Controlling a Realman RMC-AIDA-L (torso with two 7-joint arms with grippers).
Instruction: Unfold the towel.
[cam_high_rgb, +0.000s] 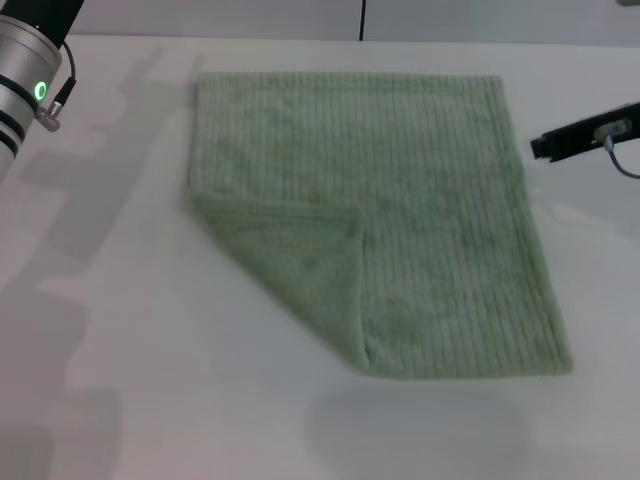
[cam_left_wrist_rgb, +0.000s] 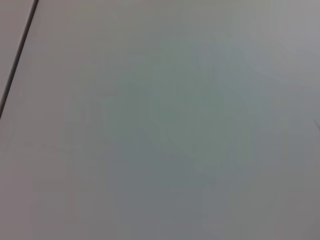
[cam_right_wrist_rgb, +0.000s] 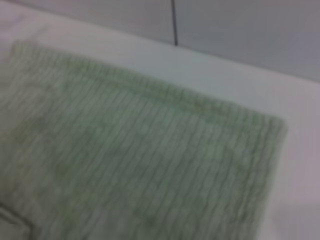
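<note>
Neither end effector is touching anything: the left arm (cam_high_rgb: 25, 85) is hanging at the far left of the table (cam_high_rgb: 110, 330), and whether its end effector is released or clenched cannot be told. Nearest, the towel (cam_high_rgb: 400, 210) is lying flat mid-table with its near-left corner (cam_high_rgb: 305, 265) folded over onto itself as a triangular flap. Farther off, the right end effector (cam_high_rgb: 545, 143) is hovering just beside the towel's far right edge, its state also unclear. Judging by this, the last fold is pending; next, that flap needs pinching and drawing outward.
</note>
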